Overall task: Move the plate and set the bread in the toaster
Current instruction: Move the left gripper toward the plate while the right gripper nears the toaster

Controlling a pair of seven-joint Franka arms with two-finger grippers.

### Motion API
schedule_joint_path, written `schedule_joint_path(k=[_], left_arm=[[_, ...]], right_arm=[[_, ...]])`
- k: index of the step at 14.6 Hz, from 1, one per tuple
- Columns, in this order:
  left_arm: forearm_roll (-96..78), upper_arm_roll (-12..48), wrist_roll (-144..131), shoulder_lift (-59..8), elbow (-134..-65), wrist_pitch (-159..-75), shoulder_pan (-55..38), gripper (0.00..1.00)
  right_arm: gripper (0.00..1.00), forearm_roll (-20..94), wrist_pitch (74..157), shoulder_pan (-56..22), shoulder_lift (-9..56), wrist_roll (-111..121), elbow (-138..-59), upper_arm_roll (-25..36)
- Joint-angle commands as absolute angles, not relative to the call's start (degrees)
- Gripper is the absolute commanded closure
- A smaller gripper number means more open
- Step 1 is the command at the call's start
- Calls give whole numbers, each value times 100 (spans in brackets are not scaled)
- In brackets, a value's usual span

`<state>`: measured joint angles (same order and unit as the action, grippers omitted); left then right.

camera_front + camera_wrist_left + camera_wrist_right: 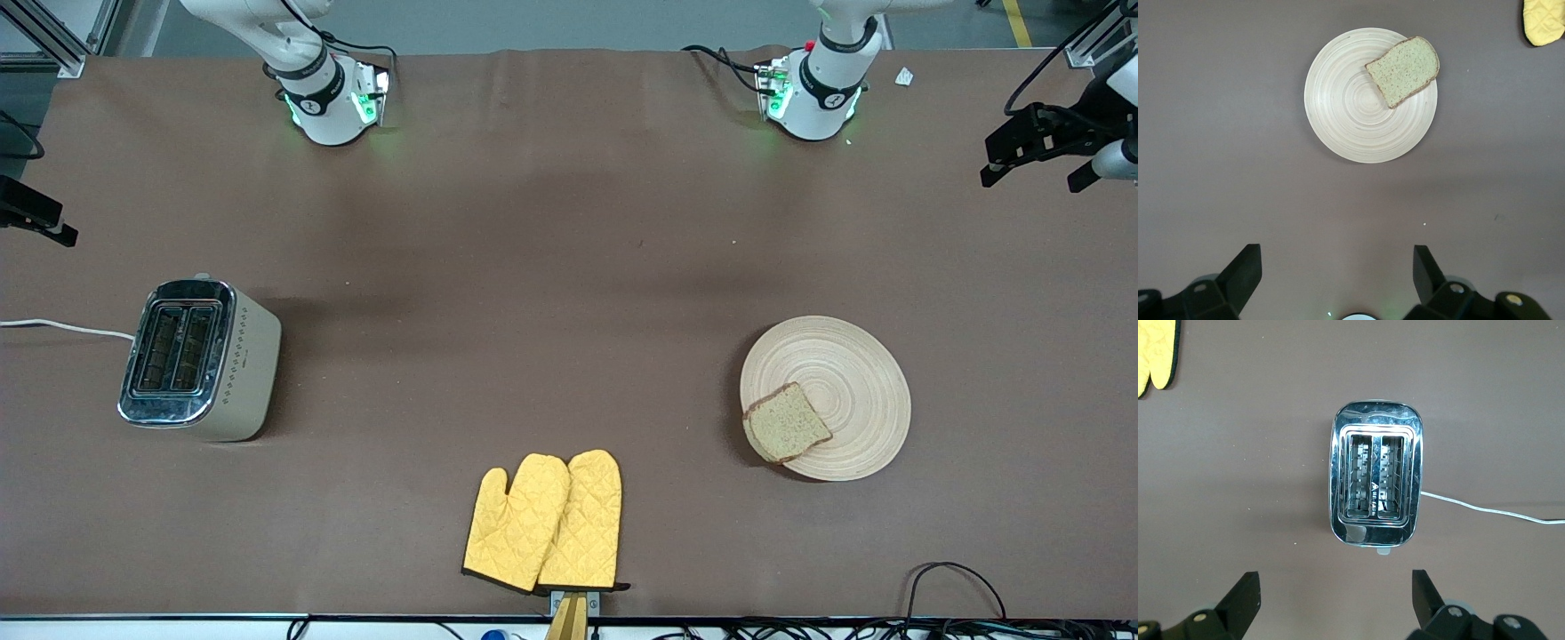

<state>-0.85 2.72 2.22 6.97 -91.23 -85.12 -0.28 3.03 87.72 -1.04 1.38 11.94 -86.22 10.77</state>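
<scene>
Bread is lying on the plate, well apart from the empty toaster, both pincers hanging open overhead, nothing started.

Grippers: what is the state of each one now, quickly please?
Left gripper: open, holding nothing, up over the bare table beside the plate.
Right gripper: open, holding nothing, up over the table beside the toaster.

My front camera looks down across the bench; my wrist cameras stare straight down past my fingers, both catching the yellow mitts.
</scene>
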Motion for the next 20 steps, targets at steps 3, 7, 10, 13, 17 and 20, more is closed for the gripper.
schedule_joint_path(k=[3,7,10,13,17,20], left_arm=[[-79,264,343,405,-8904,-8490,158,0],[-507,255,728,-490,-8499,-8516,754,0],[-1737,246,887,-1175,-8508,-8761,1702,0],[-2100,246,1186,-1738,-8534,-9236,2012,0],[-2791,255,2333,-2783,-8525,-9658,2433,0],[-3566,255,3450,-3540,-8534,-9782,2689,0]], right_arm=[[0,369,8868,-35,97,1160,-8736,1037],[0,369,8921,-35,97,1160,-8771,1037],[0,369,9087,-35,97,1160,-8937,1037],[0,369,9220,-53,97,1160,-9088,1037],[0,360,9781,-88,167,1160,-9483,1028],[0,369,9878,-132,272,1160,-9510,1020]])
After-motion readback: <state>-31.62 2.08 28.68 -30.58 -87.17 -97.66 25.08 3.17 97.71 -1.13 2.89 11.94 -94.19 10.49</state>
